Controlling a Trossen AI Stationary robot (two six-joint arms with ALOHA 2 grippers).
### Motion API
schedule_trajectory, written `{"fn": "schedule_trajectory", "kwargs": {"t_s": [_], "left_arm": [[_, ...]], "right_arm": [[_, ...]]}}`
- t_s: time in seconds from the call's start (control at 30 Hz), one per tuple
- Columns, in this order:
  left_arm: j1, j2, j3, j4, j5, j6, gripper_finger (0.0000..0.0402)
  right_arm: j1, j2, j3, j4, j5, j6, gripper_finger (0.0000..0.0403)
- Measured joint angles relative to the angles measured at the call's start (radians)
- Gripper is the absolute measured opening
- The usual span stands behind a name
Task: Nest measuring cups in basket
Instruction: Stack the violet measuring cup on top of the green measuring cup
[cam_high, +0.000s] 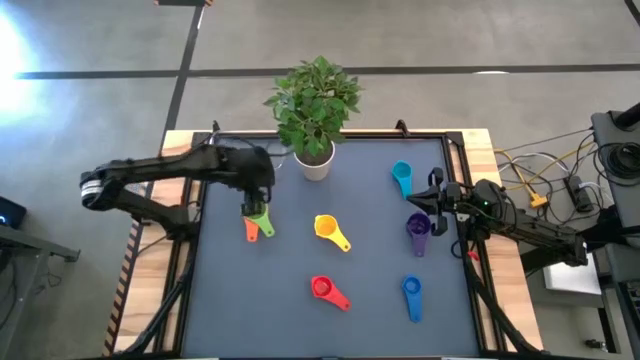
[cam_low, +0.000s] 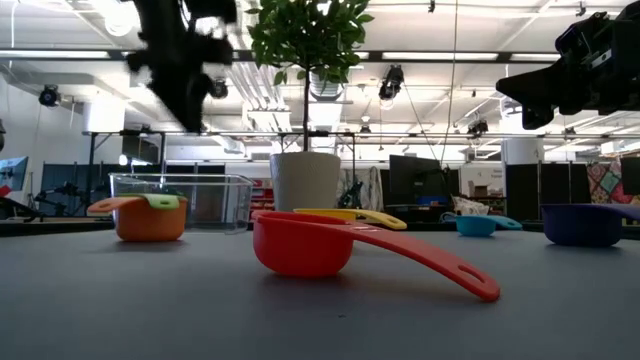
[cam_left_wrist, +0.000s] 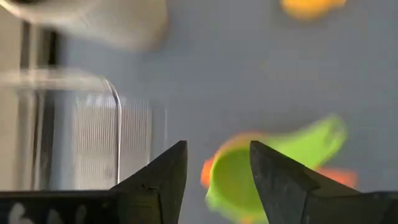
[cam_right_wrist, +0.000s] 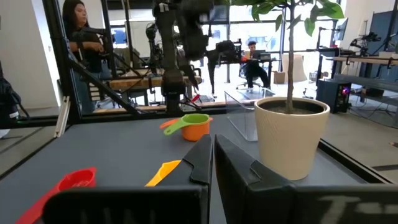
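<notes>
Tabletop: left hand (cam_high: 258, 208) open above green cup (cam_high: 262, 222).

the small green plastic measuring cup (cam_left_wrist: 239, 183) is blurred and cut off at the left wrist picture's edge, hiding most of the orange plastic measuring cup (cam_left_wrist: 206, 174) beneath it. the clear plastic rectangular basket (cam_high: 268, 158) is barely discernible from above, partly under the dark left arm (cam_high: 170, 175). the low view crops the leafy potted plant (cam_low: 305, 30).
</notes>
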Motion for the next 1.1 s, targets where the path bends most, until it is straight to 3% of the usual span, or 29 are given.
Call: {"fn": "schedule_trajectory", "kwargs": {"t_s": [0.2, 0.43, 0.57, 0.7, 0.87, 0.97, 1.1], "left_arm": [[-0.083, -0.21, -0.162, 0.396, 0.007, -0.1, 0.0131], [-0.159, -0.415, -0.53, 1.048, 0.006, -0.216, 0.0115], [-0.191, -0.442, -0.721, 1.428, 0.006, -0.277, 0.0111], [-0.2, -0.41, -0.857, 1.699, 0.005, -0.303, 0.0109], [-0.2, -0.341, -0.93, 1.873, 0.004, -0.329, 0.0109], [-0.2, -0.306, -0.931, 1.872, 0.005, -0.354, 0.0109], [-0.2, -0.252, -0.921, 1.871, 0.005, -0.405, 0.0109]], "right_arm": [[0.0, 0.0, 0.0, 0.0, 0.0, 0.0, 0.0009], [0.0, 0.0, 0.0, 0.0, 0.0, 0.0, 0.0009], [0.0, 0.0, 0.0, 0.0, 0.0, 0.0, 0.0009], [0.0, 0.0, 0.0, 0.0, 0.0, 0.0, 0.0009], [0.0, 0.0, 0.0, 0.034, 0.0, -0.044, 0.0009], [0.0, 0.0, 0.0, 0.033, 0.0, -0.058, 0.0009], [0.0, 0.0, 0.0, 0.052, -0.001, 0.053, 0.0009]]}}
